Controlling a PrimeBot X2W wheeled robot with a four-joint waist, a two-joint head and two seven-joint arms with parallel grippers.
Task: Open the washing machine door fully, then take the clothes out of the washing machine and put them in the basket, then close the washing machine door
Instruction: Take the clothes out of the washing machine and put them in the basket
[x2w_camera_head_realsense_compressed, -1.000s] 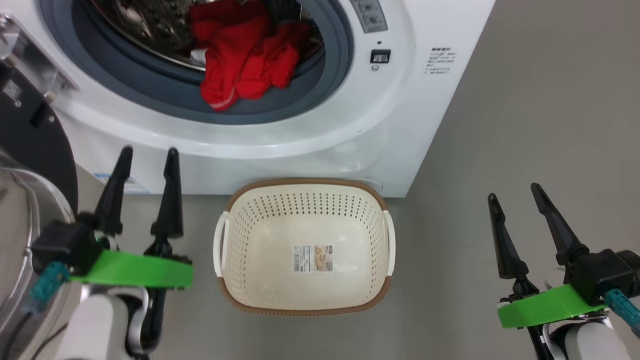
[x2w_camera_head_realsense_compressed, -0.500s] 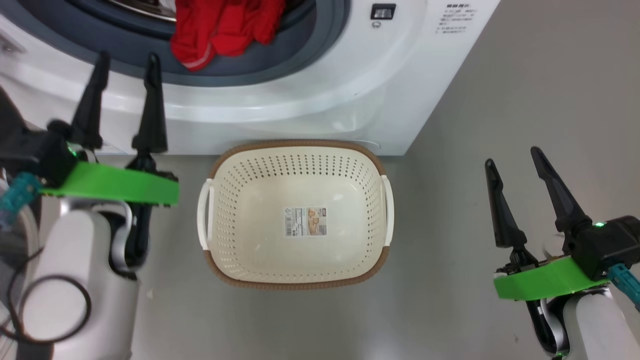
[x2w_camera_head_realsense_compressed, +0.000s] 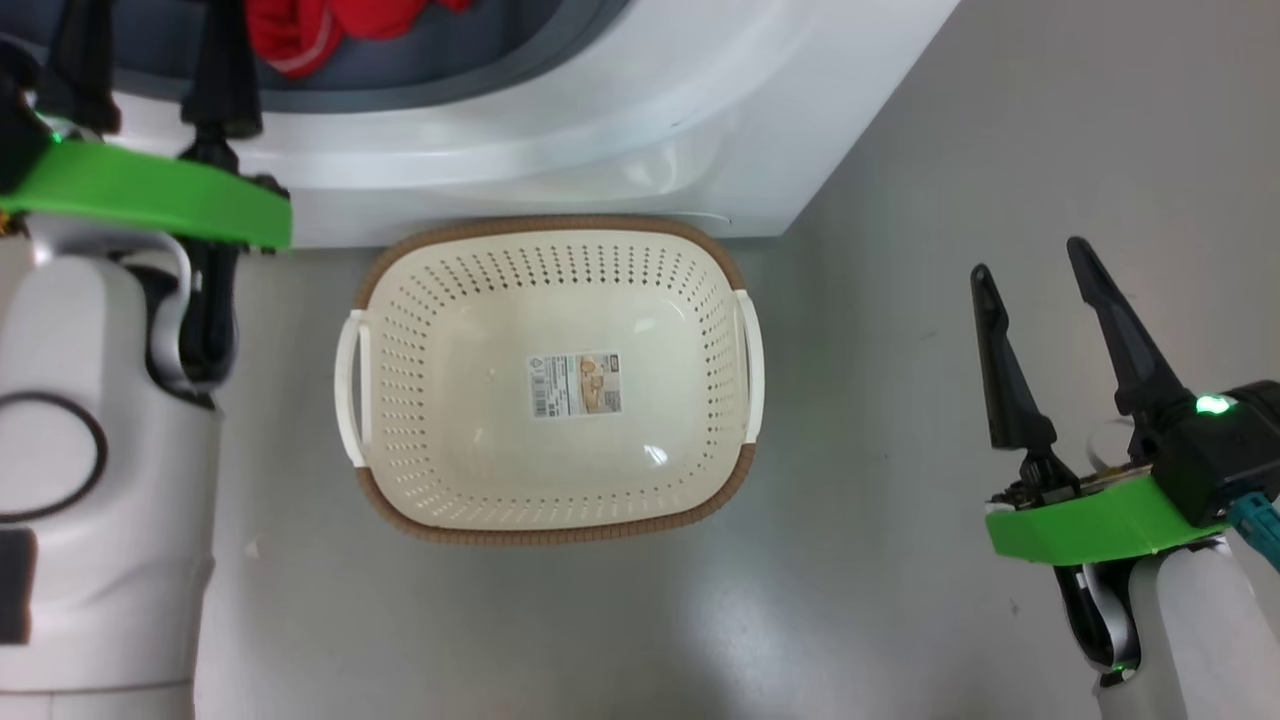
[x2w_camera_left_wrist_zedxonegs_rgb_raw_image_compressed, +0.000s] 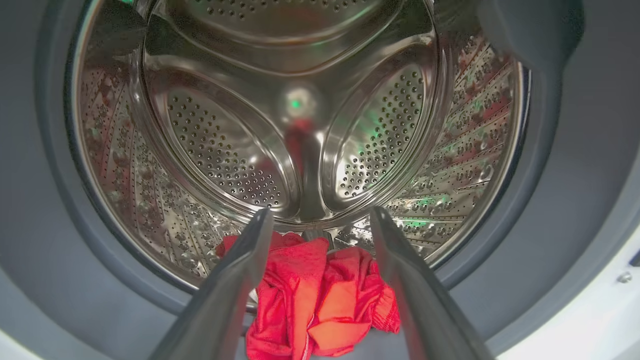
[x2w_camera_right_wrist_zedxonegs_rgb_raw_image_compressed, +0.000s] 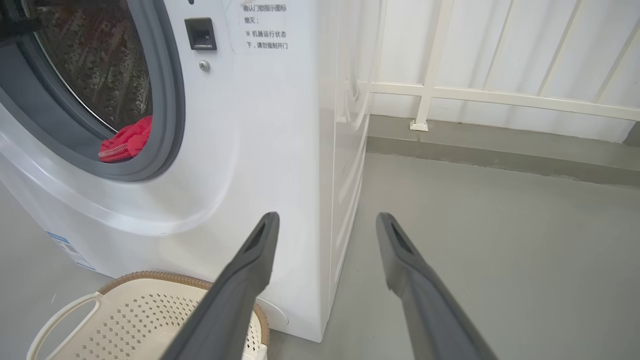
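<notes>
The washing machine (x2w_camera_head_realsense_compressed: 600, 130) stands with its drum mouth uncovered; the washing machine door is out of view. Red clothes (x2w_camera_left_wrist_zedxonegs_rgb_raw_image_compressed: 310, 300) lie in a heap at the front bottom of the steel drum (x2w_camera_left_wrist_zedxonegs_rgb_raw_image_compressed: 225, 145), spilling onto the grey gasket (x2w_camera_right_wrist_zedxonegs_rgb_raw_image_compressed: 170, 110). My left gripper (x2w_camera_left_wrist_zedxonegs_rgb_raw_image_compressed: 321, 215) is open at the drum mouth, its fingers framing the heap without gripping it. The clothes (x2w_camera_head_realsense_compressed: 300, 25) peek in beside those fingers (x2w_camera_head_realsense_compressed: 225, 90). The cream basket (x2w_camera_head_realsense_compressed: 550, 225) sits empty on the floor before the machine. My right gripper (x2w_camera_head_realsense_compressed: 1030, 258) hangs open over the floor, right of the basket.
Grey floor (x2w_camera_head_realsense_compressed: 900, 150) spreads to the right of the machine and around the basket. A white railing (x2w_camera_right_wrist_zedxonegs_rgb_raw_image_compressed: 450, 95) and wall run behind the machine's right side. A blue label sticker (x2w_camera_right_wrist_zedxonegs_rgb_raw_image_compressed: 70, 250) marks the machine's lower front.
The head camera has tilted down, shifting the whole picture up. My left gripper has advanced from beside the basket to the drum mouth. The right gripper has barely moved.
</notes>
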